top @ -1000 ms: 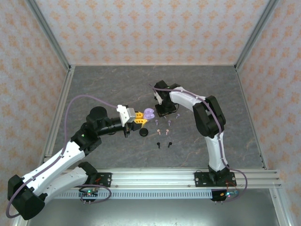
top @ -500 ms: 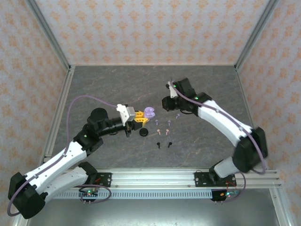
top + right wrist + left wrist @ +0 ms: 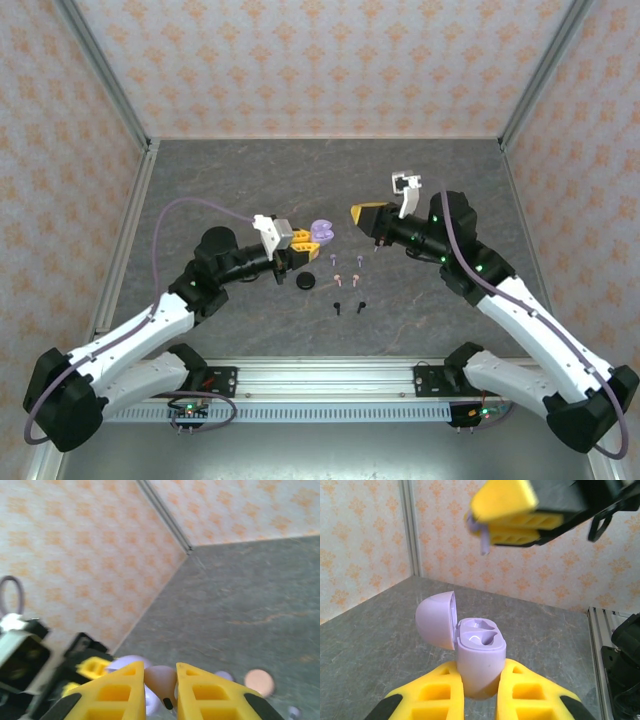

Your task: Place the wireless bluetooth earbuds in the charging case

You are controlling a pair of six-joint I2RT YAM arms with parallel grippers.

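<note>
R gripper [image 3: 357, 213] swung round beside open case [image 3: 479, 652], clamped on earbud [image 3: 482, 540], L gripper [image 3: 304, 240] gripping case

Glossy plastic charging case [image 3: 479, 656], smooth earbud [image 3: 483, 540], matt marbled table [image 3: 250, 180], plastic jaws

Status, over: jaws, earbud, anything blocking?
Left gripper: jaws shut on open lilac case. Right gripper: jaws shut on one earbud, apart from case, not yet inserted. Loose buds on table, not in the way.
</note>
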